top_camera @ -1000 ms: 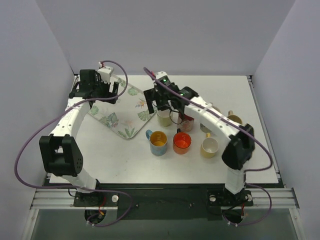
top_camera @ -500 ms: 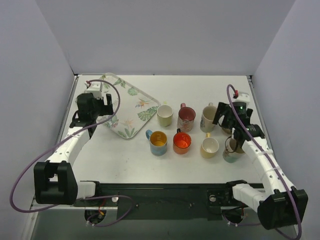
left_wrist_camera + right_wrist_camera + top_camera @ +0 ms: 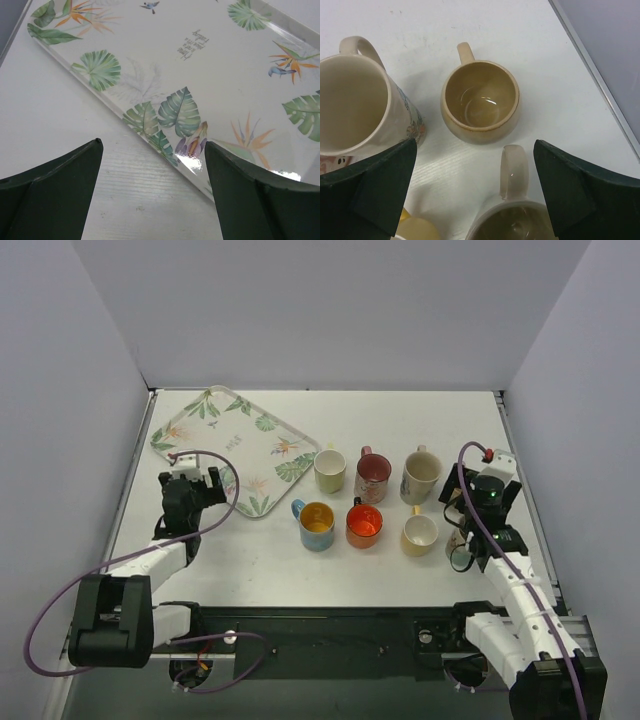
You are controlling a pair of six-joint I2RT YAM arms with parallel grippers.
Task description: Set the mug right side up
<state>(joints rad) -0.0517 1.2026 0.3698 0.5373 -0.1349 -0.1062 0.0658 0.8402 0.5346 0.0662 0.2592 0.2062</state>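
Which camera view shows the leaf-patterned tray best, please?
The top external view: it shows nearly the whole tray, lying flat at the far left. The left wrist view shows only one part of it, close up. The right wrist view shows no tray, only mugs.

Place: a robot test cell in a lab.
Table [image 3: 300, 575]: plain white top.
Around the table: bare grey walls [image 3: 330, 310] box three sides.
Table's near edge: two arms [image 3: 515, 580] bolted to a metal rail [image 3: 330, 635], trailing purple cables [image 3: 461, 480].
On the table: mugs [image 3: 364, 525] and a leaf-print tray [image 3: 215, 430], nothing homely.
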